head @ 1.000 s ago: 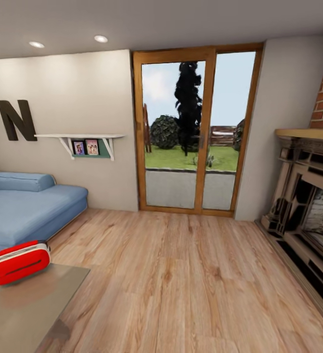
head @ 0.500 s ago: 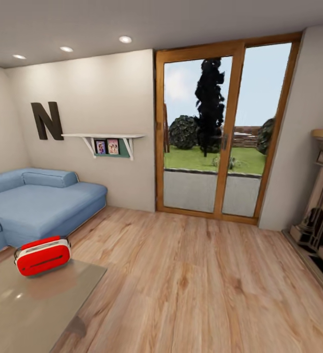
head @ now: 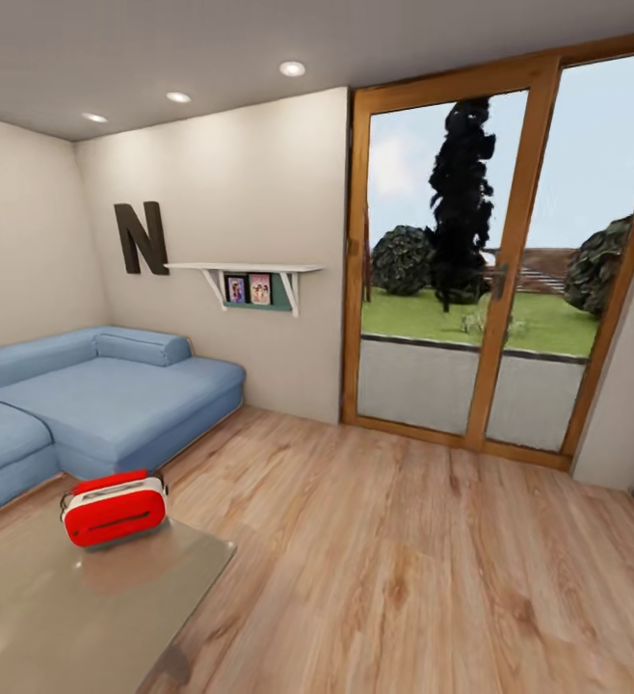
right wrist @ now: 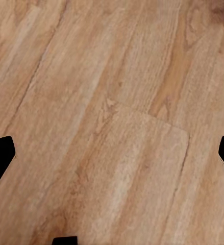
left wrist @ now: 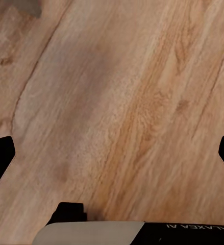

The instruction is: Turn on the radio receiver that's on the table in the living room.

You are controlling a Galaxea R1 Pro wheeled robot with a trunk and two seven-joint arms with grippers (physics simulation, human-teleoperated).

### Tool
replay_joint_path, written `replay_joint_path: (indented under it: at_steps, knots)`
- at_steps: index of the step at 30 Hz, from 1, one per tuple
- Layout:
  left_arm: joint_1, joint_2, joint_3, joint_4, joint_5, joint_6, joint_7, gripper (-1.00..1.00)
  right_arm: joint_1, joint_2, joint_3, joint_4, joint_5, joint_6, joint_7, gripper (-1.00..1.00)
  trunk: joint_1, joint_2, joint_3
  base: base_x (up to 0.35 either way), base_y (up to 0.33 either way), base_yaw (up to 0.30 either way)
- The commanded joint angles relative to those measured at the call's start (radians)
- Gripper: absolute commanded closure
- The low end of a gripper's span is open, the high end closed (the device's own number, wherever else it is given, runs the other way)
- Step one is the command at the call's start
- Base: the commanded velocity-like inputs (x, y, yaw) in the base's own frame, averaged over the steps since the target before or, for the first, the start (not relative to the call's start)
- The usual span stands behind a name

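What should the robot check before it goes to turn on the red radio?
1. Radio in sight: ok.
2. Radio sits upright on the table, near its far edge: ok.
3. Floor toward the table looks free: ok.
4. Left gripper open, holding nothing: ok.
5. Right gripper open, holding nothing: ok.
6. Radio within arm's reach: not ok, both wrist views face the floor.

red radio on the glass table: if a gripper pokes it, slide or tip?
Probably slides: the radio receiver sits on the table, whose top looks glossy and smooth. Its wide, low, rounded body likely resists tipping. It stands near the far edge, so a hard push might send it off.
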Motion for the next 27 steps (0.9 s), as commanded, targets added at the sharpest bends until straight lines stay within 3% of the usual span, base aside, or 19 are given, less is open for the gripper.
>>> replay_joint_path:
  at_steps: [1, 7, 13, 27]
  knots:
    - [0.0, 0.0, 0.0, 0.0, 0.0, 0.0, 0.0, -1.0, 0.0, 0.0, 0.0, 0.0, 0.0, 0.0, 0.0, -1.0, 0.0, 0.0, 0.0, 0.326, -0.076, 0.252]
    - [0.0, 0.0, 0.039, 0.0, 0.0, 0.0, 0.0, -1.0, 0.0, 0.0, 0.0, 0.0, 0.0, 0.0, 0.0, -1.0, 0.0, 0.0, 0.0, 0.324, -0.144, 0.252]
    - [0.0, 0.0, 0.047, 0.0, -0.003, 0.0, 0.0, -1.0, 0.0, 0.001, 0.0, 0.0, 0.001, 0.0, 0.0, -1.0, 0.0, 0.0, 0.0, 0.287, -0.218, 0.094]
    - [0.0, 0.0, 0.048, 0.0, -0.003, 0.0, 0.003, -1.0, 0.0, 0.001, -0.004, 0.0, -0.002, 0.0, 0.0, -1.0, 0.0, 0.0, 0.012, 0.264, -0.242, -0.15]
